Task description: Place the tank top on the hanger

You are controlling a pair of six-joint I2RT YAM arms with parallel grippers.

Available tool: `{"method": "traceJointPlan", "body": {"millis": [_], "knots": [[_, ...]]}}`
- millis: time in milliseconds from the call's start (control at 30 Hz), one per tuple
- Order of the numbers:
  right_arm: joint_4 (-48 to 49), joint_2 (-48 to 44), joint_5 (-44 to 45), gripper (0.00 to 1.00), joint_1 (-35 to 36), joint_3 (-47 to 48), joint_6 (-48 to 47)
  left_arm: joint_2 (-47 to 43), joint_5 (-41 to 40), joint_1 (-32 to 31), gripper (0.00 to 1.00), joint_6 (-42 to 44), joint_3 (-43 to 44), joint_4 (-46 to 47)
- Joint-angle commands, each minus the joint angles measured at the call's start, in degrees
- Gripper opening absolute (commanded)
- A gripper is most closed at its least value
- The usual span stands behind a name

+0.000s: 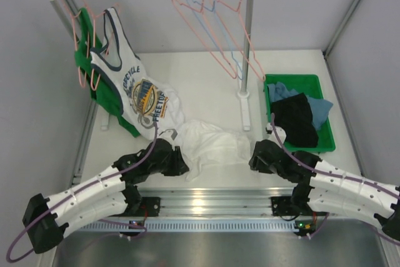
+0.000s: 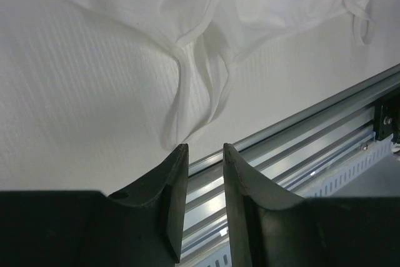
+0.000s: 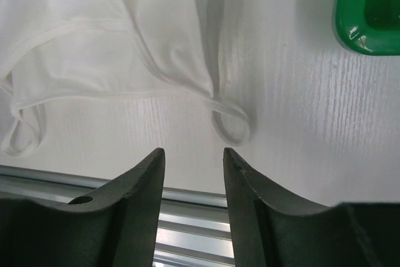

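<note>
The white tank top lies crumpled on the table near its front edge, between my two grippers. My left gripper sits just left of the tank top; in the left wrist view the left gripper is open with nothing between its fingers, and the tank top's folds lie just beyond the tips. My right gripper sits at the tank top's right side. In the right wrist view the right gripper is open and empty, with a strap loop of the tank top just ahead. A pink hanger hangs on the rail at the back.
A blue hanger and another pink one hang beside it. At the rail's left end hang a printed tank top and a green garment. The rack post stands mid-table. A green bin of dark clothes sits at the right, its corner close. An aluminium rail edges the table.
</note>
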Motion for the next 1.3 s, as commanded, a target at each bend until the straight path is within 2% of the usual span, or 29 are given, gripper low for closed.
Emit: {"method": "traceJointPlan", "body": {"millis": [0, 200, 367, 467, 633, 700, 767, 800, 900, 1067, 1267], "knots": [[-0.76, -0.63, 1.82, 0.44, -0.43, 5.85, -3.11, -1.9, -1.9, -0.08, 0.35, -1.21, 2.66, -3.27], [-2.59, 1.13, 3.66, 0.48, -0.43, 14.98, -8.92, -2.26, -4.82, -0.08, 0.35, 0.19, 6.71, -5.73], [-1.2, 0.34, 3.31, 0.52, -0.43, 15.88, -11.04, -2.0, -7.36, -0.08, 0.36, 2.56, 11.45, -3.19], [0.03, 0.42, 2.44, 0.54, -0.61, 14.83, -11.39, 0.54, -11.31, -0.08, 0.38, 6.08, 19.44, 0.85], [0.56, 2.45, 0.59, 0.53, -0.52, 16.05, -13.32, 14.07, -20.71, -0.08, 0.4, 16.62, 42.19, 4.89], [1.0, 2.97, 0.33, 0.53, -0.52, 16.23, -14.46, 21.34, -26.86, -0.08, 0.46, 21.87, 52.53, 6.21], [1.0, 3.5, -0.02, 0.52, -0.52, 16.23, -15.07, 26.02, -33.43, -0.08, 0.49, 25.32, 59.07, 8.85], [0.74, 3.59, -0.37, 0.52, -0.52, 16.06, -15.17, 30.48, -35.82, -0.17, 0.54, 28.38, 65.1, 9.9], [1.35, 3.42, -1.69, 0.52, -0.43, 14.48, -15.17, 38.75, -40.32, 0.88, 0.59, 31.21, 75.49, 12.72], [1.97, 1.84, -3.1, 0.51, -0.52, 12.45, -15.17, 49.48, -42.43, 3.69, 0.62, 31.93, 87.64, 13.08], [0.65, -0.8, -2.49, 0.51, -0.52, 11.48, -15.87, 55.74, -42.71, 5.8, 0.62, 33.16, 93.9, 12.11]]}}
